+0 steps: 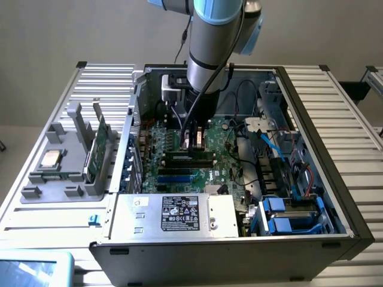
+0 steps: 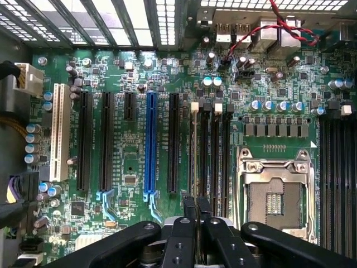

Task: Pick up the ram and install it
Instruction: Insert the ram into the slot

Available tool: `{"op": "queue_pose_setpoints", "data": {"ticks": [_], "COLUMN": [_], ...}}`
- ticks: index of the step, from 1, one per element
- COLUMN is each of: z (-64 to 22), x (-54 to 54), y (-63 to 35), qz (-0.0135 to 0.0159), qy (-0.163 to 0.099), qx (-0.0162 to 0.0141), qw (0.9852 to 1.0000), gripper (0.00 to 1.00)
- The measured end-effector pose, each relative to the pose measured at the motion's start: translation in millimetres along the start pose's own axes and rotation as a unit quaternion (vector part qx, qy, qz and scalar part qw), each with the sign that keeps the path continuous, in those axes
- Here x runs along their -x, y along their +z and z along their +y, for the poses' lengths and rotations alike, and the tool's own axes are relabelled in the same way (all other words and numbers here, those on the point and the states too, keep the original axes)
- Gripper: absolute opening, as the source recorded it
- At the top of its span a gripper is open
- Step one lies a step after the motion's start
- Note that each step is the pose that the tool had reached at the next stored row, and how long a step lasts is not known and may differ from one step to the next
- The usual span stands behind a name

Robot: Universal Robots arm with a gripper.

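Note:
My gripper point(image 1: 194, 142) reaches down inside the open computer case, over the motherboard point(image 1: 221, 164). Its two black fingers point(image 2: 189, 209) stand close together, shut on the ram point(image 1: 179, 157), a thin green stick with dark chips. In the exterior view the ram lies along the black memory slots point(image 2: 215, 156), right under the gripper point(image 2: 196, 211). In the wrist view the ram point(image 2: 196, 178) shows edge-on, as a thin line over the slot nearest the expansion slots. I cannot tell how deep it sits in the slot.
A second green board point(image 1: 99, 146) stands upright in the grey holder point(image 1: 57, 179) at the exterior view's left, beside a silver processor chip point(image 1: 49, 159). The processor socket point(image 2: 273, 195) lies beside the memory slots. The power supply point(image 1: 179, 213), the blue drive bays point(image 1: 287, 215) and cables crowd the case.

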State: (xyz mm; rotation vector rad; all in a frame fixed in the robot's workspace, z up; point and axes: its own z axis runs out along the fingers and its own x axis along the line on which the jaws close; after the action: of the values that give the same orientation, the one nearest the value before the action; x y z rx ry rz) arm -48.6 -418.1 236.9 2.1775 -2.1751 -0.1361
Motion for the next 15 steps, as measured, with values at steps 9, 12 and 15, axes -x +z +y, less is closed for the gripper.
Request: {"op": "queue_pose_setpoints", "data": {"ticks": [9, 12, 15], "z": [0.8, 0.8, 0.8], "x": [0.0, -0.1, 0.0], "y": [0.3, 0.8, 0.9], "qz": [-0.0009, -0.0008, -0.0008], "qy": [0.008, 0.008, 0.008], "qx": [-0.0002, -0.0012, -0.0012], "qw": [1.0, 1.0, 1.0], "gripper": [0.11, 0.11, 0.11]}}
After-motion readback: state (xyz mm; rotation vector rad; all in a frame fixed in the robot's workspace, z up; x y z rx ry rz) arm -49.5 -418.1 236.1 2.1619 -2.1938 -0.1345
